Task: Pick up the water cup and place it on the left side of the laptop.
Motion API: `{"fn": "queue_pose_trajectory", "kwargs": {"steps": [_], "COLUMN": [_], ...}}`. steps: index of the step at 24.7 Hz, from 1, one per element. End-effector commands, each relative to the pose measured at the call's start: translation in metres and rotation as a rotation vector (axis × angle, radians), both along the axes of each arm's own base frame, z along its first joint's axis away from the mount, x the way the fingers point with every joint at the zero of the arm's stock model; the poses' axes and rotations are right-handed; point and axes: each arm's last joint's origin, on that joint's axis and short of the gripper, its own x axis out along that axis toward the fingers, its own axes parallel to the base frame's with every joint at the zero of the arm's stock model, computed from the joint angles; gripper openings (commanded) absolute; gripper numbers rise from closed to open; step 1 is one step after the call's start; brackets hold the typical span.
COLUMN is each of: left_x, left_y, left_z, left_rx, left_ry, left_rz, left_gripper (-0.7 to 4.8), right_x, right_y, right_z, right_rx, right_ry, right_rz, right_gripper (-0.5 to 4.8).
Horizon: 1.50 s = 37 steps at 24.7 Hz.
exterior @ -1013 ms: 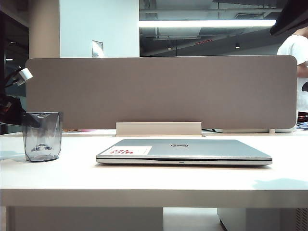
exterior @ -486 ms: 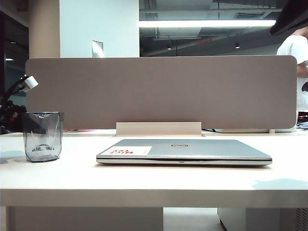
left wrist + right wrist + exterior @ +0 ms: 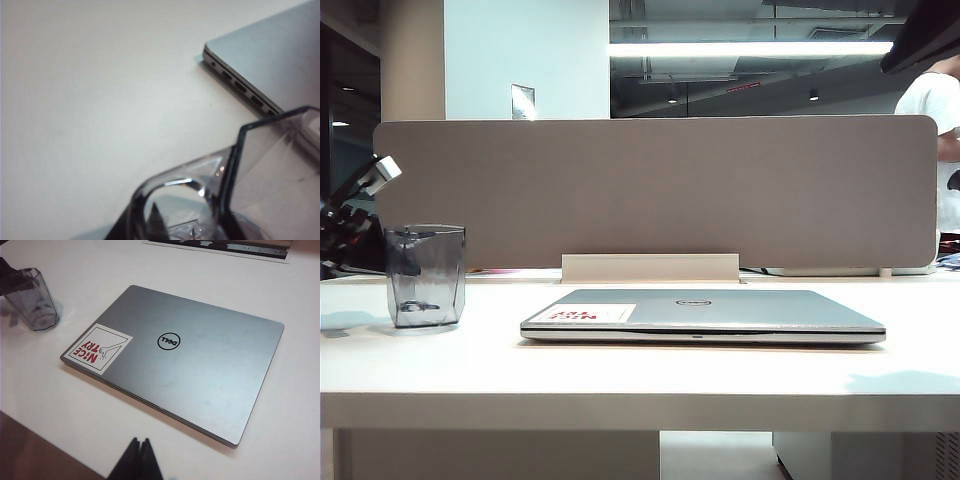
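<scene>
Presently, the left gripper [image 3: 382,252] at the far left of the table is clenched on the rim of the water cup [image 3: 425,276], which appears lifted slightly off the table [image 3: 640,375] and well apart from the laptop [image 3: 705,315]. Recommended: carry it level, set it down flat just beside the laptop's left edge without touching it, then release. The right gripper [image 3: 140,460] hovers over the near right, jaws pressed together, empty.
</scene>
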Motion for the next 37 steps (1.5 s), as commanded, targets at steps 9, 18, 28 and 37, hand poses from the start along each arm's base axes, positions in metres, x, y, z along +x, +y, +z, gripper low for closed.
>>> {"fn": "queue_pose_trajectory", "kwargs": {"steps": [9, 18, 28, 37], "left_x": [-0.002, -0.02, -0.038, -0.056], "left_y": [-0.054, -0.055, -0.096, -0.097], "left_z": [0.027, 0.075, 0.031, 0.017], "left_rx": [0.105, 0.172, 0.155, 0.132], "left_ry": [0.162, 0.131, -0.026, 0.013], "left_rz": [0.245, 0.464, 0.559, 0.543], "left_gripper": [-0.06, -0.06, -0.06, -0.06], "right_x": [0.0, 0.0, 0.0, 0.0], "right_y": [0.0, 0.0, 0.0, 0.0], "right_z": [0.002, 0.002, 0.003, 0.002], "right_rx": [0.005, 0.006, 0.008, 0.007], "right_ry": [-0.02, -0.019, -0.021, -0.019], "right_rz": [-0.004, -0.001, -0.001, -0.001], "right_gripper": [-0.06, -0.06, -0.06, -0.06]}}
